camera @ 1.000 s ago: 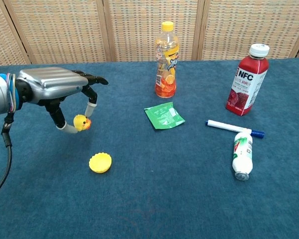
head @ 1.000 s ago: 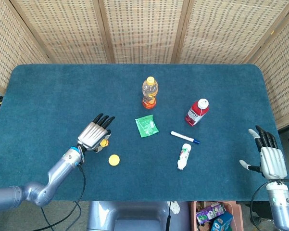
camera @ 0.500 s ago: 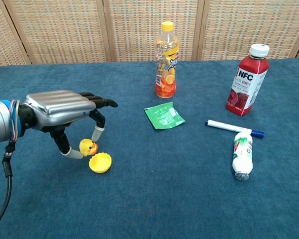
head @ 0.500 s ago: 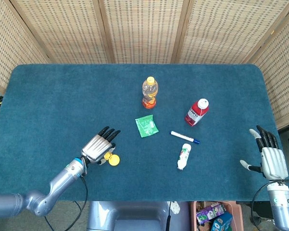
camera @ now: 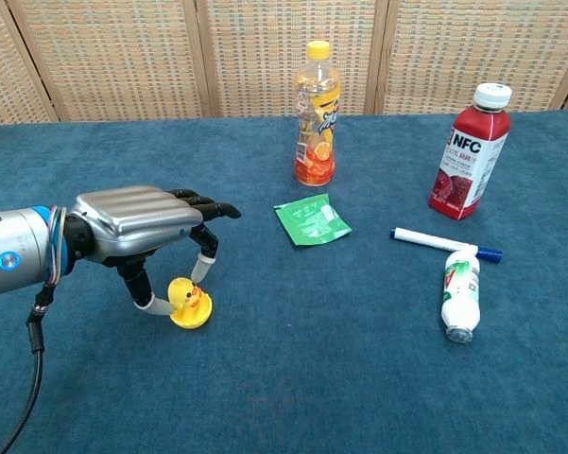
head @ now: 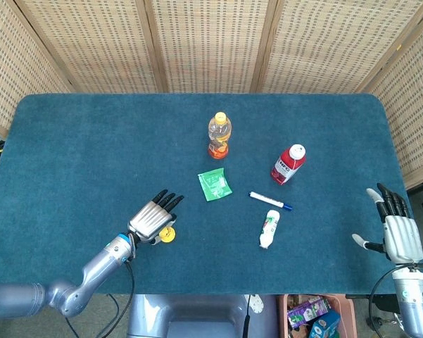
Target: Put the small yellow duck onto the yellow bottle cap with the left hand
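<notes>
The small yellow duck [camera: 188, 299] sits upright on the yellow bottle cap [camera: 191, 319] at the front left of the table. My left hand [camera: 144, 227] hovers over it, thumb and a fingertip pinching the duck's sides while the other fingers stretch forward. In the head view the duck and most of the cap show beside the left hand. My right hand [head: 398, 229] hangs open over the table's front right corner, holding nothing.
An orange juice bottle [camera: 317, 113] and a red NFC bottle [camera: 473, 151] stand at the back. A green packet [camera: 310, 219], a blue-capped marker [camera: 444, 244] and a small white bottle lying down [camera: 459, 291] are mid-table. A box of items [head: 315, 313] sits below the front edge.
My left hand carried the duck toward the front right and lowered it onto the yellow cap. The right hand stayed still.
</notes>
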